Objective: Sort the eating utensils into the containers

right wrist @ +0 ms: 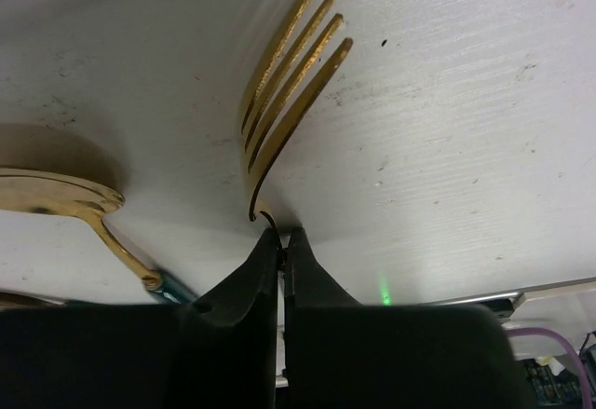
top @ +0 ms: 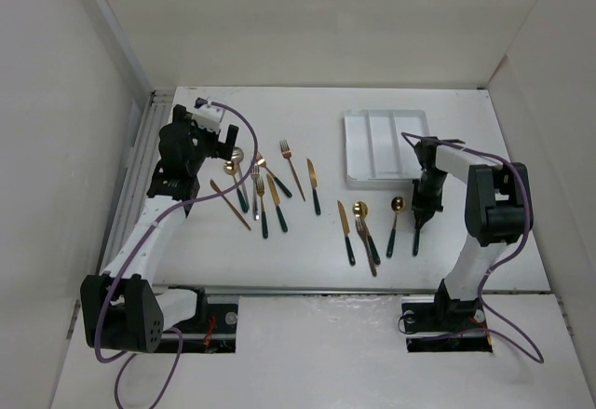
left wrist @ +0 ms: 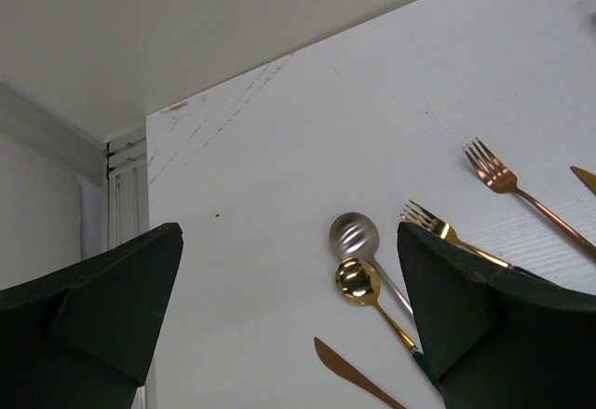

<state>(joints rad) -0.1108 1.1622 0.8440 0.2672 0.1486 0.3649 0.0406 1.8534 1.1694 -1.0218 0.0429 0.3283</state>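
Fingers [right wrist: 233, 316] of the right gripper [right wrist: 282, 237] are pinched tight on the thin neck of a gold four-tined fork [right wrist: 289, 83], its tines pointing away over the white table top [top: 279, 260]. A gold spoon bowl [right wrist: 47, 195] lies just to the left of the fork. From above, the right gripper [top: 422, 206] sits just on the near side of the white rectangular plastic cutlery tray [top: 358, 148] with its three long compartments, and the fork's dark handle [top: 416, 237] trails toward the arm bases. Whether the fork touches the table cannot be told.

At far left, the left gripper [left wrist: 287, 232] hangs above the table with its dark fingers [left wrist: 112, 306] spread wide, holding nothing. Below it lie a silver spoon [left wrist: 354, 234] touching a gold round spoon [left wrist: 358, 280], a gold fork with a dark handle [left wrist: 428, 221], a copper fork [left wrist: 491, 169] and a copper knife [left wrist: 349, 376]. More dark-handled pieces lie scattered between the arms, among them a gold knife [top: 345, 227] well apart from the tray.
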